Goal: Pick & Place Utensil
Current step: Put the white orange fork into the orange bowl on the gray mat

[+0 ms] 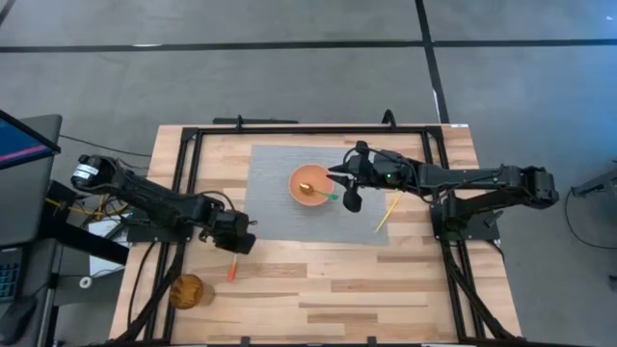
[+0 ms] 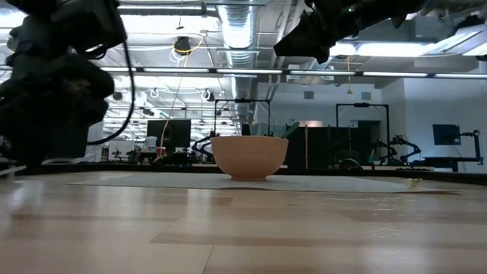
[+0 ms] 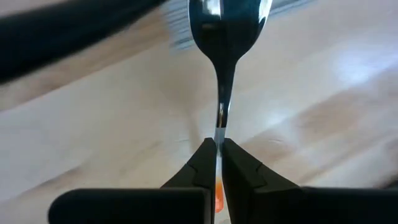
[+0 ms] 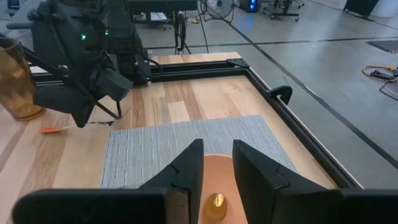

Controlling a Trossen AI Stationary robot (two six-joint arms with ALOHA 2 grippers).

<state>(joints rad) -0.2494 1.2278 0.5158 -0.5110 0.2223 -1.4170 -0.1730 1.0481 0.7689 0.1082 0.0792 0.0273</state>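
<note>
A metal spoon with an orange handle [image 3: 221, 56] is pinched between the closed fingers of the left gripper [image 3: 217, 163], which sits just off the front-left corner of the grey woven placemat [image 1: 275, 207]. In the high view its orange handle tip [image 1: 232, 272] pokes out below the gripper [image 1: 238, 236] over bare wood, and the spoon's bowl points away from the wrist camera toward the mat's edge. Whether the spoon touches the table or is lifted clear of it is hard to tell from these angles.

On the mat stands an orange-pink bowl [image 1: 312, 186], already holding a gold spoon with a green handle [image 1: 315, 191]. The right gripper [image 1: 349, 178] hangs directly beside and above the bowl's right rim, its fingers a small way apart with nothing between them; from its wrist camera the fingers [image 4: 189, 167] frame the bowl [image 4: 216, 183] below. A yellow utensil [image 1: 388, 211] lies slantwise across the mat's right edge, near the right arm's base. An amber glass [image 1: 187, 290] stands well apart at the table's front-left corner, in front of the left arm. A black frame [image 1: 289, 131] borders the wooden table [image 1: 366, 289].
</note>
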